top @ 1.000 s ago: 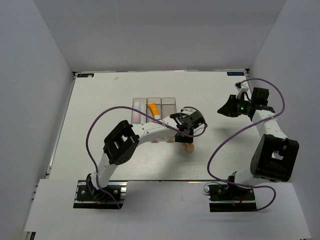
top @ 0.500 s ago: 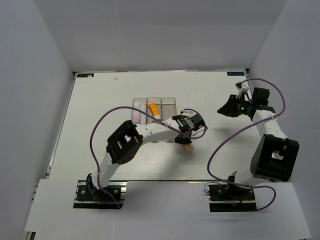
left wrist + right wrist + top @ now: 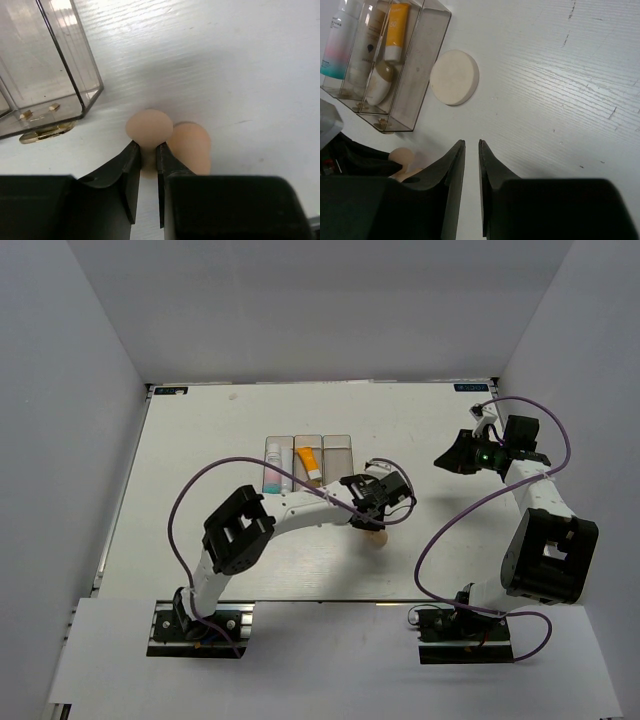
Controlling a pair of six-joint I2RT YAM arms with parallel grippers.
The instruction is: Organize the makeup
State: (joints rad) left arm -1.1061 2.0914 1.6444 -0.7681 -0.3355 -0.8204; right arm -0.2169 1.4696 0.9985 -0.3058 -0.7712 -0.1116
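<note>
The left gripper (image 3: 147, 146) is closed on a sponge (image 3: 149, 125), its fingertips pinching the narrow end while the rounded end sticks out past them. The sponge is low over the worktop (image 3: 200, 440), a little nearer the near edge than the middle; whether it touches the surface cannot be told. A second sponge (image 3: 192, 145) lies on the worktop touching it, on the side away from the bins (image 3: 323, 445).

The three bins stand side by side around the middle of the worktop, a little toward the far edge. The end bin (image 3: 80, 75) is just beside the sponges. The others hold the bottle (image 3: 337, 47), the white tube (image 3: 370, 30), the orange tube (image 3: 397, 30) and the compact (image 3: 380, 82); which bin each is in cannot be told. The puff (image 3: 454, 76) lies flat on the worktop just beside the end bin's long wall.

The right gripper (image 3: 470, 145) hovers toward the right edge, well apart from the makeup. Its jaws stand a narrow gap apart with nothing between them.
</note>
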